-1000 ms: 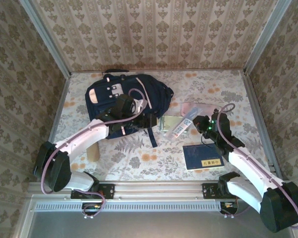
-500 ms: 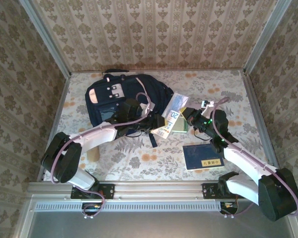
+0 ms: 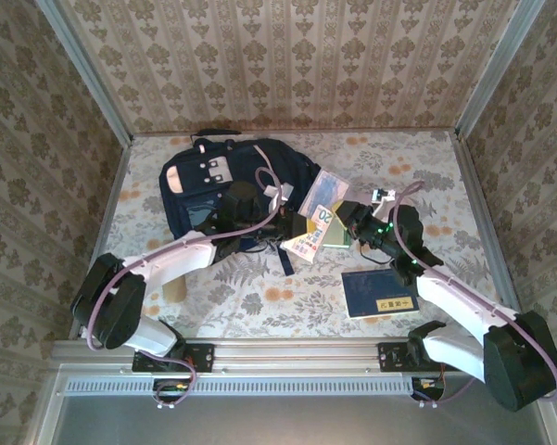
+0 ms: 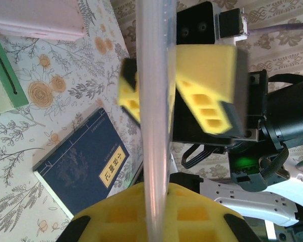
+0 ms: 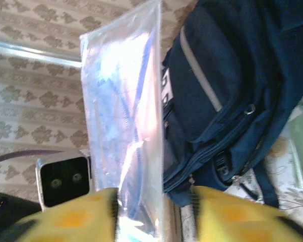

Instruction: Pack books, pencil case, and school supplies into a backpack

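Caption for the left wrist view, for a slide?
Left gripper shut on the edge-on white-and-blue pack, navy book lying on the table.

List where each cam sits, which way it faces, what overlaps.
Top external: above, behind the robot, looking down on the table; left arm, right arm show.
Left wrist: faces the right arm past the edge-on pack; left jaws shut on it.
Right wrist: faces the backpack; right jaws open around the pack.
Shared: the pack, all three.
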